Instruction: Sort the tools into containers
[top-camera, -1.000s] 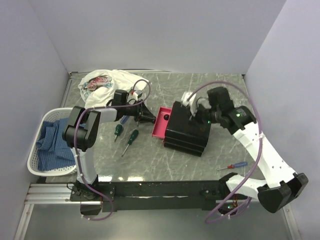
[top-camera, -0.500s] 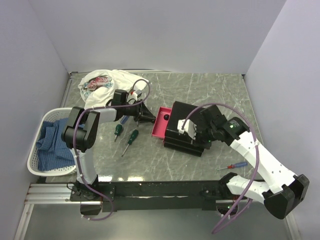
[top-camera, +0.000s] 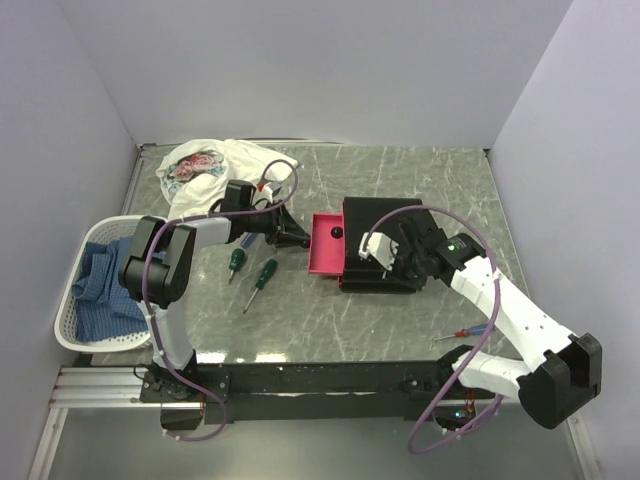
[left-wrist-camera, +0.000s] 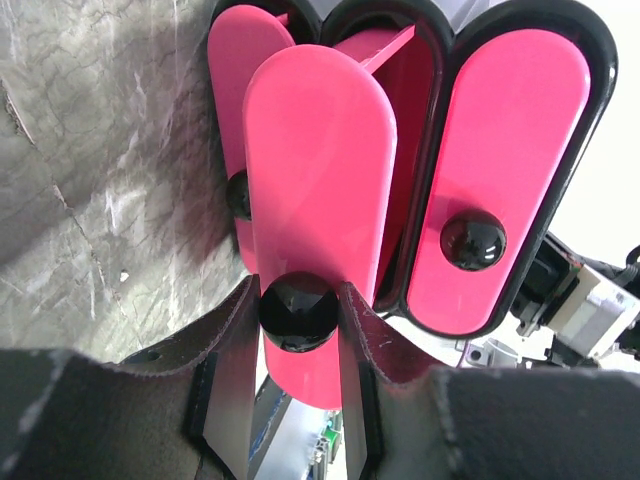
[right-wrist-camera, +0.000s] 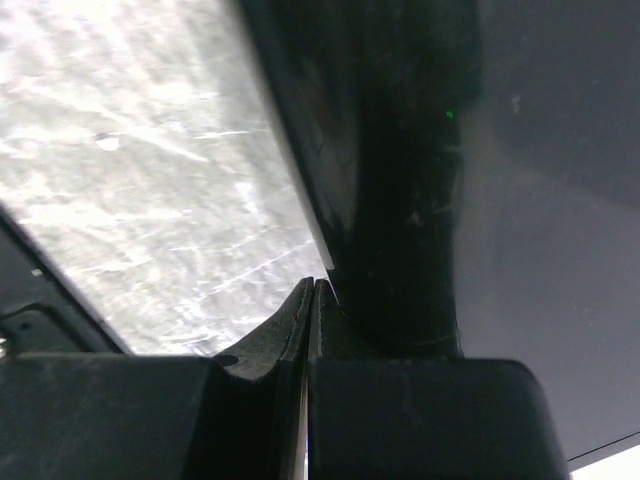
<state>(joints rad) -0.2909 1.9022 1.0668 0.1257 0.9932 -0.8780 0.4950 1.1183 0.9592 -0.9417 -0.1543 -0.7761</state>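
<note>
Black round knob (left-wrist-camera: 298, 312) sits pinched in the left end effector (left-wrist-camera: 296, 296); the closed right end effector (right-wrist-camera: 308, 297) seemingly braces the black drawer unit (top-camera: 365, 215).

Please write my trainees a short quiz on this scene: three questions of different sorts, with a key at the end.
1. True or false: every drawer of the drawer unit is pushed fully in.
2. The left gripper's fingers stand: A. on either side of a drawer knob; B. pressed together on nothing; C. out of view.
3. Name the tool lying alone to the right of the drawer unit.

Key
1. False: one pink drawer is pulled out.
2. A.
3. The red-and-blue screwdriver.
</note>
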